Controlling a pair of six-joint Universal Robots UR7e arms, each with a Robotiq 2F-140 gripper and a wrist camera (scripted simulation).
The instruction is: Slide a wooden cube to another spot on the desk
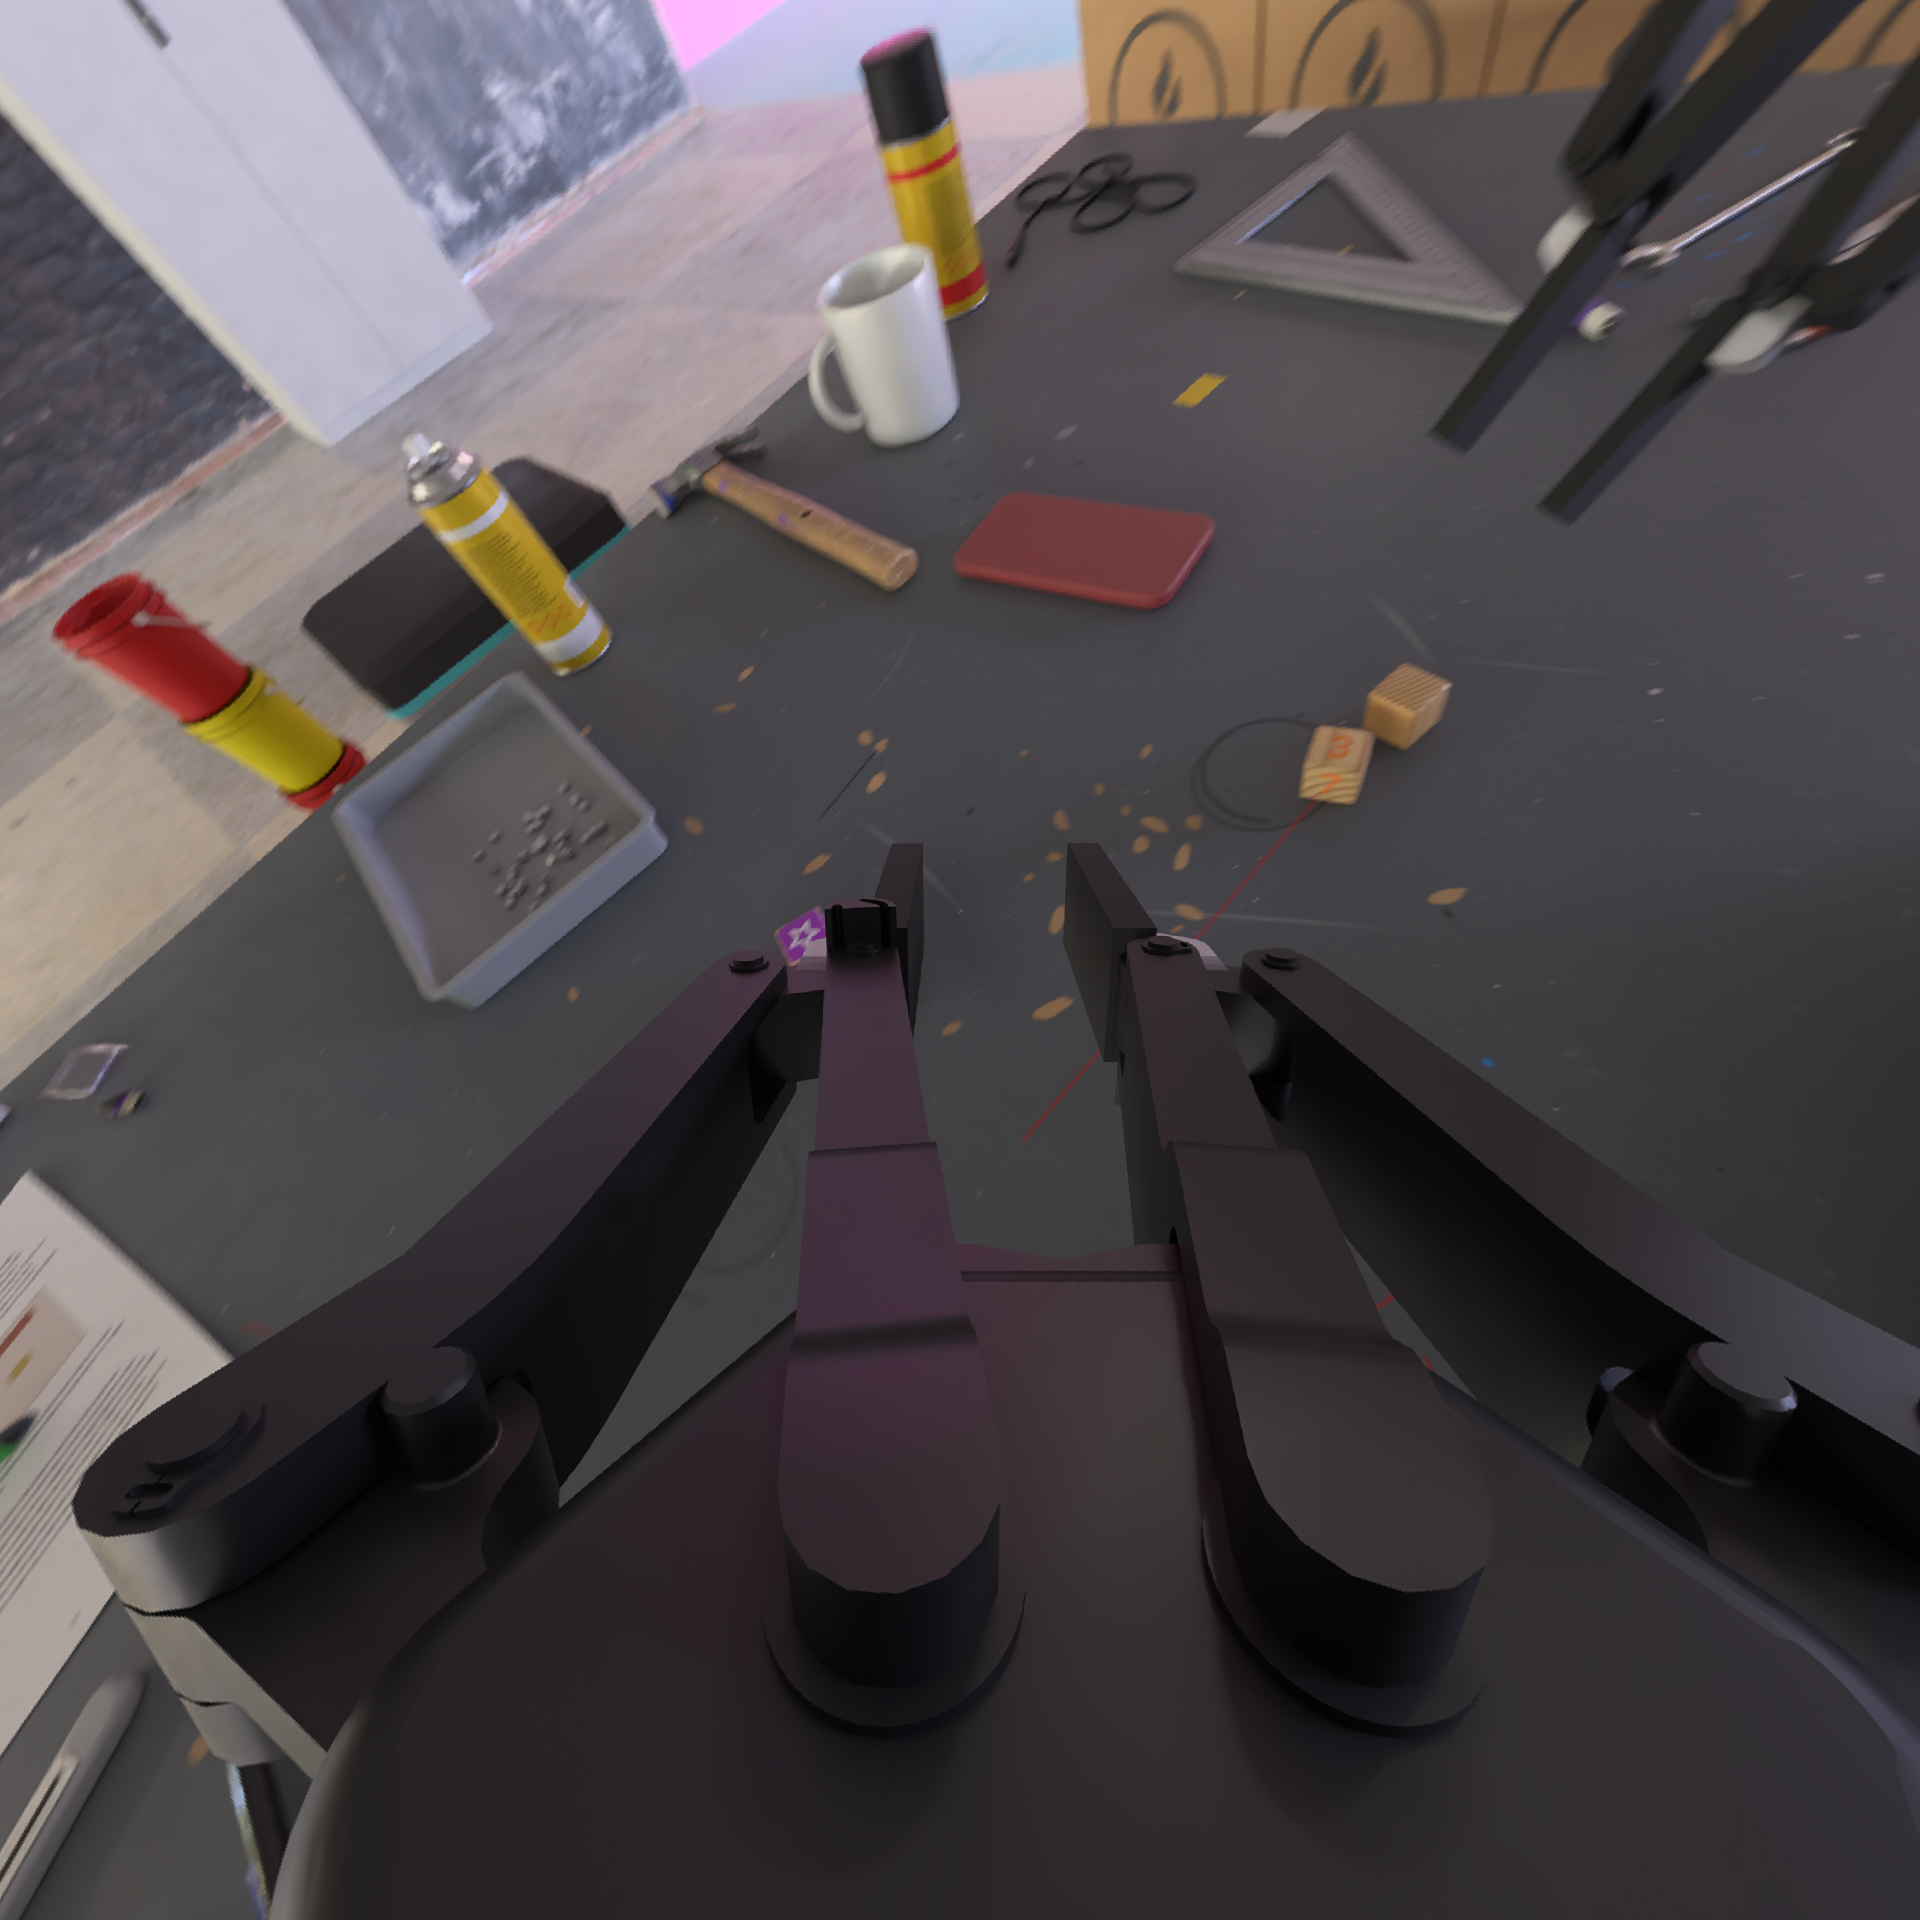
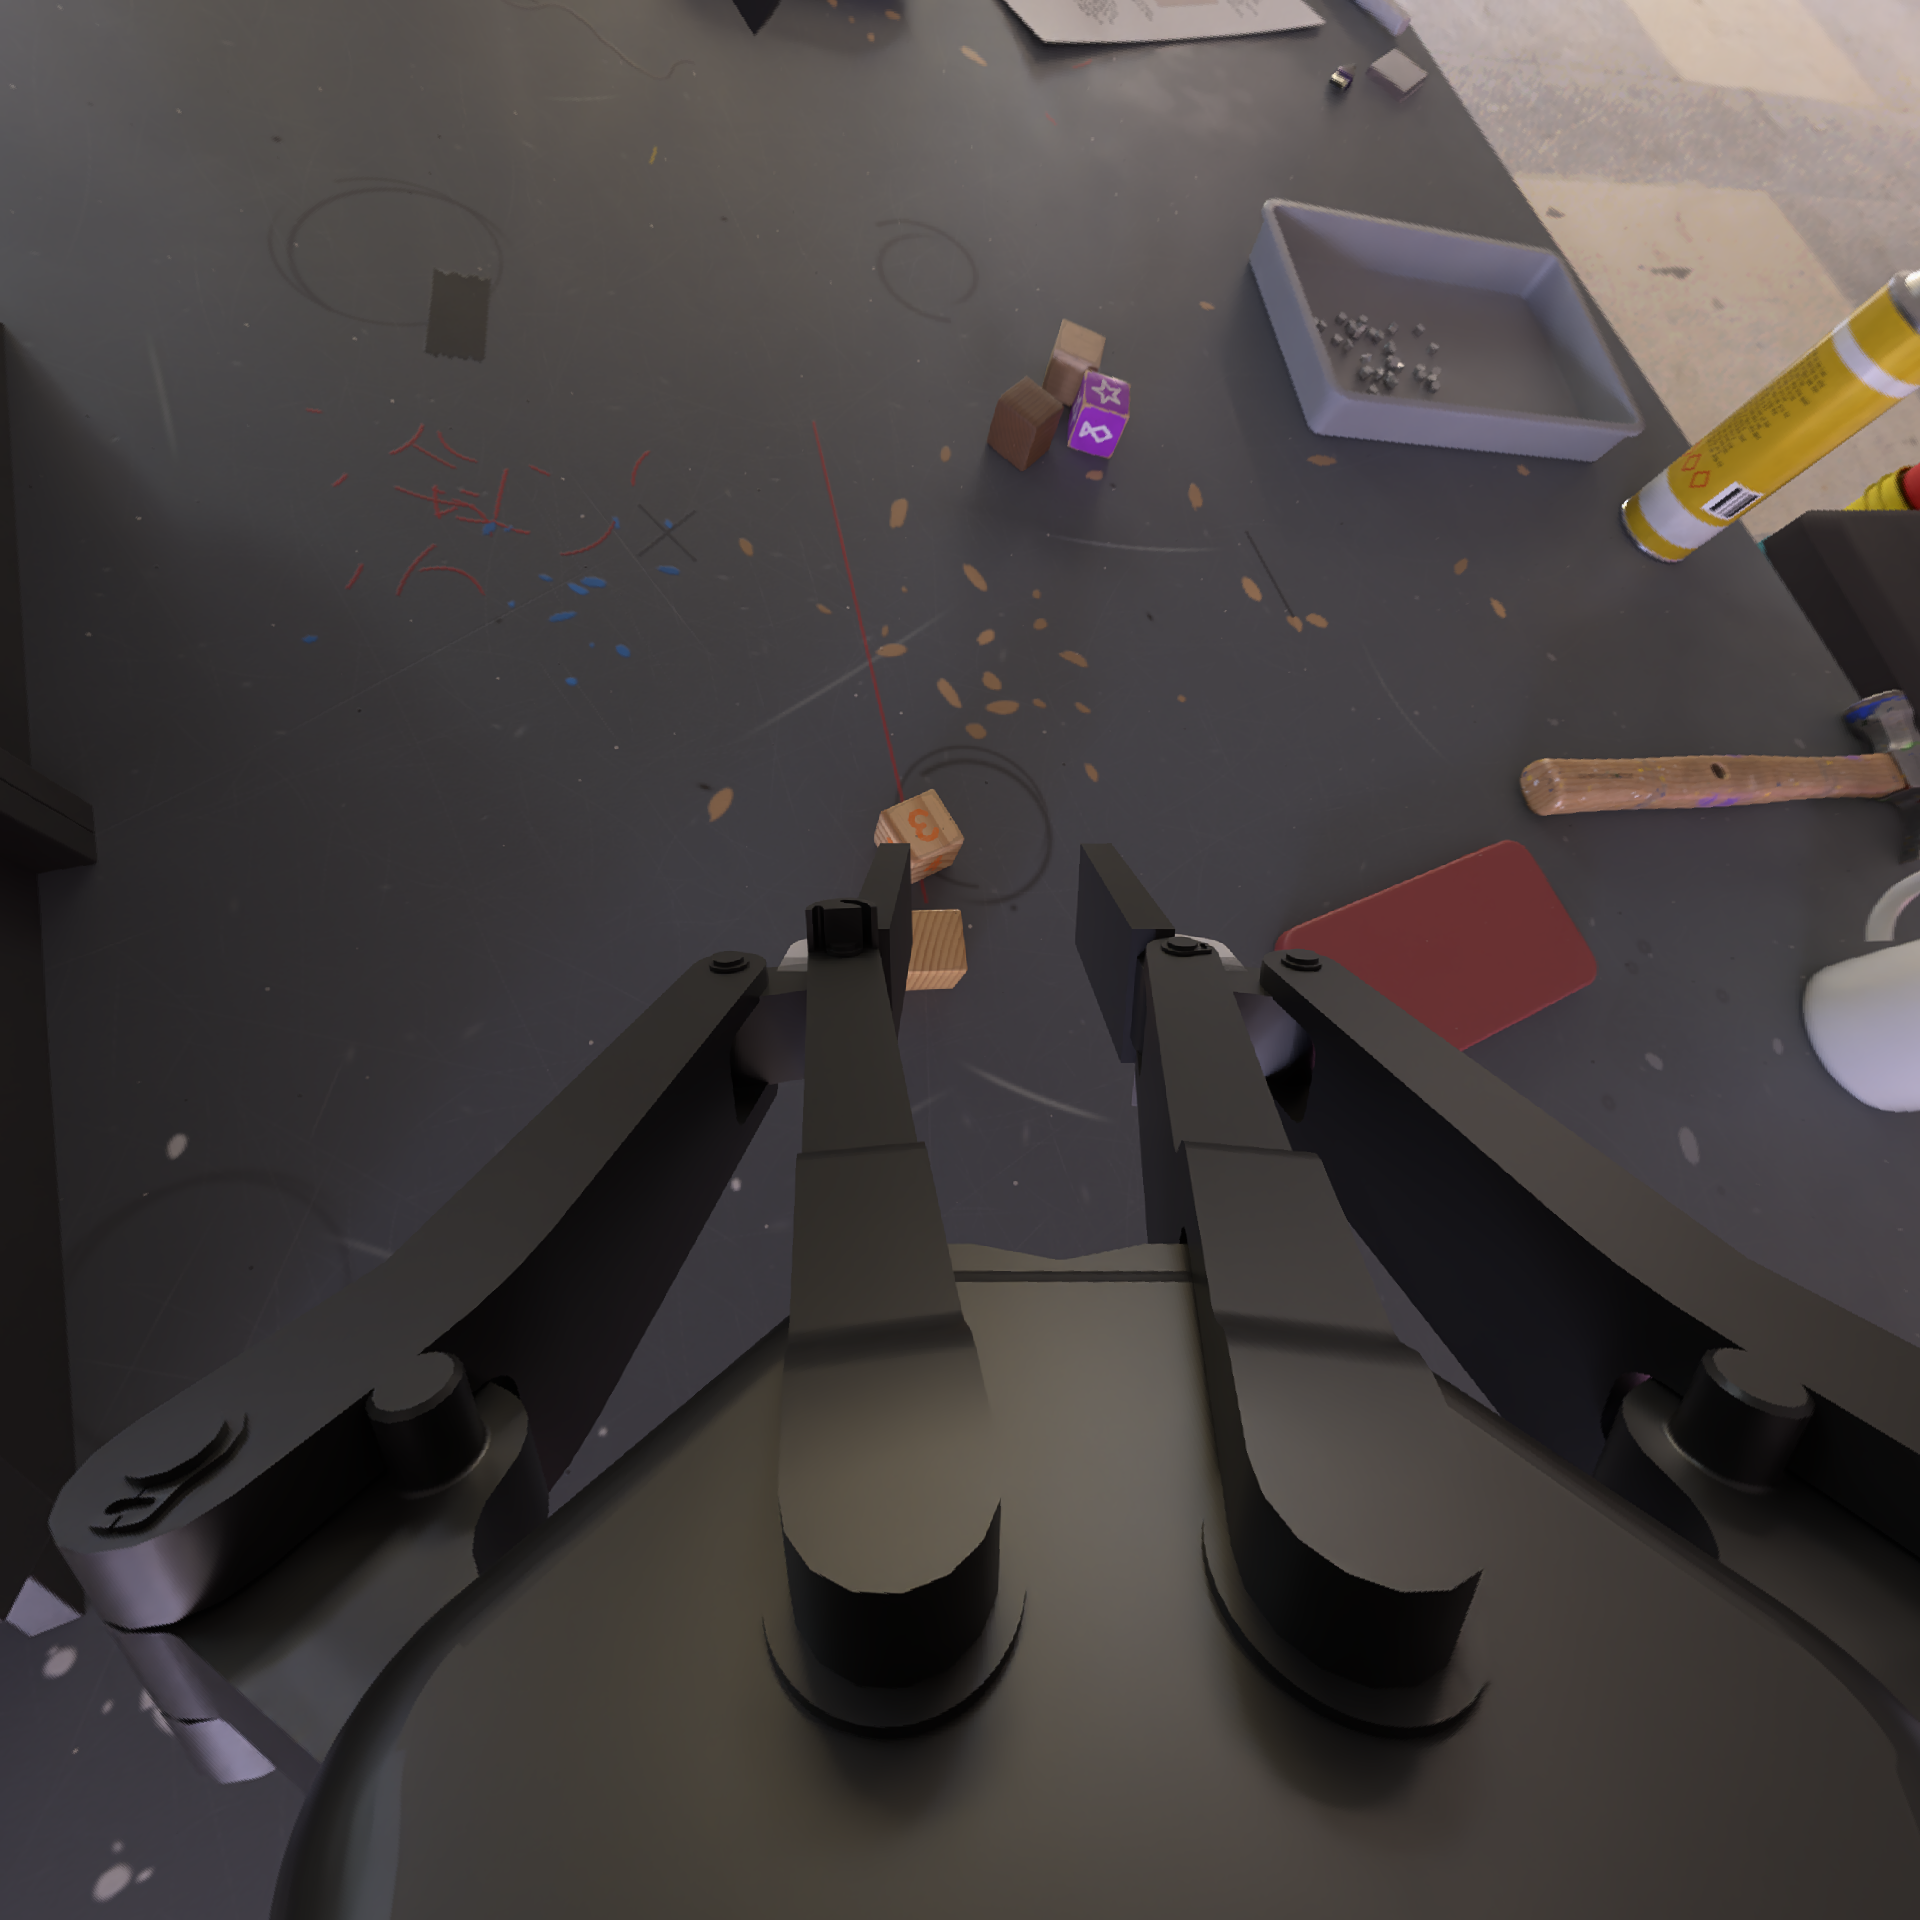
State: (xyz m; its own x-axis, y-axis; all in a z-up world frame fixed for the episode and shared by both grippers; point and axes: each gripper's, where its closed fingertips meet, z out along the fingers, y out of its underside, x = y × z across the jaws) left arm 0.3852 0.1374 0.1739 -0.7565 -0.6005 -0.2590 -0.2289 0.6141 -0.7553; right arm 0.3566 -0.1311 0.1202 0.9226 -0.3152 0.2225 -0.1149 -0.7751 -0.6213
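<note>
Two light wooden cubes lie on the dark desk. One bears an orange mark; the other is plain. My right gripper is open and empty above them, with the plain cube showing just inside its left finger. In the left wrist view the right gripper hangs above the desk beyond the cubes. Farther off, two brown wooden cubes and a purple cube sit together. My left gripper is open and empty over them; only the purple cube peeks past its left finger.
A grey tray holds small metal bits. A hammer, a red pad, a white mug, two spray cans, a black box and a triangular frame lie around. Papers lie at the desk edge.
</note>
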